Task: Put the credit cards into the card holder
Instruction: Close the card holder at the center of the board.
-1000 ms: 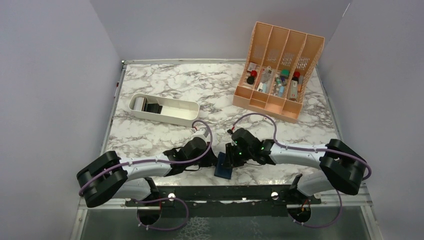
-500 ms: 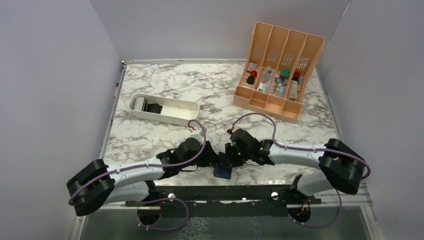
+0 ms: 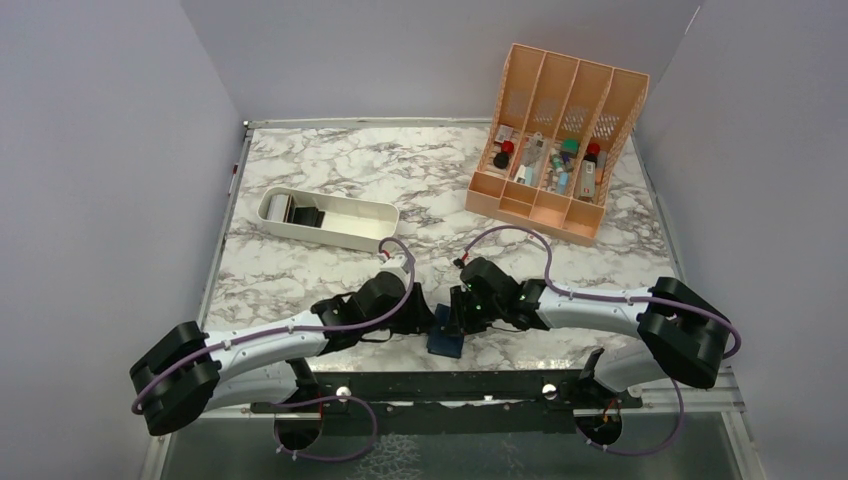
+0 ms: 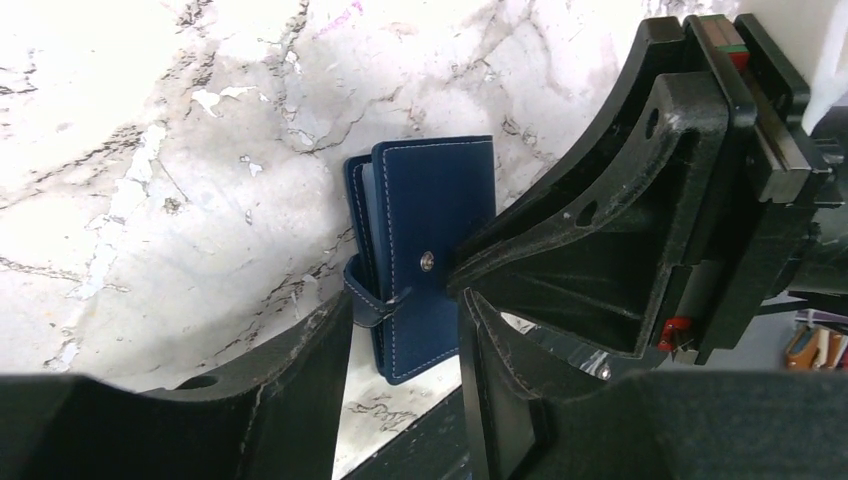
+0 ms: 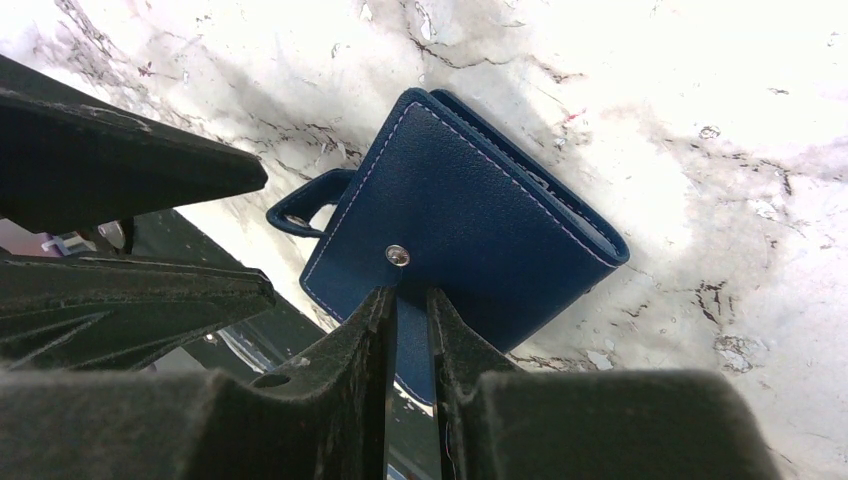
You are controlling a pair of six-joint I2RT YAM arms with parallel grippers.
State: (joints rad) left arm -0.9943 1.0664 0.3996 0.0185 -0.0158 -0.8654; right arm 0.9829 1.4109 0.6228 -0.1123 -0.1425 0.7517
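Table (image 3: 330, 170): marbled white and grey top; the card holder (image 3: 447, 345) lies at its near edge, just short of the dark rail.
Organizer (image 3: 560, 130): orange, slotted, small items in its long slots; well apart from the card holder, beyond it and to the right.
Tray (image 3: 375, 222): white, oblong; well apart from the card holder, beyond it and to the left.
Card holder: navy, folded shut, flat on the marble between the two grippers.
Left gripper (image 4: 405, 310): just left of the card holder, fingers spread apart and clamping nothing; the holder's near end shows in the gap.
Right gripper (image 5: 408, 295): just right of the card holder, fingers drawn close with a thin slit between them, tips on the cover; whether they pinch anything I cannot tell.
Strap (image 5: 300, 205): navy loop sticking out from the card holder's left edge.
Snap (image 5: 398, 256): metal stud on the card holder's cover, just ahead of the right fingertips.
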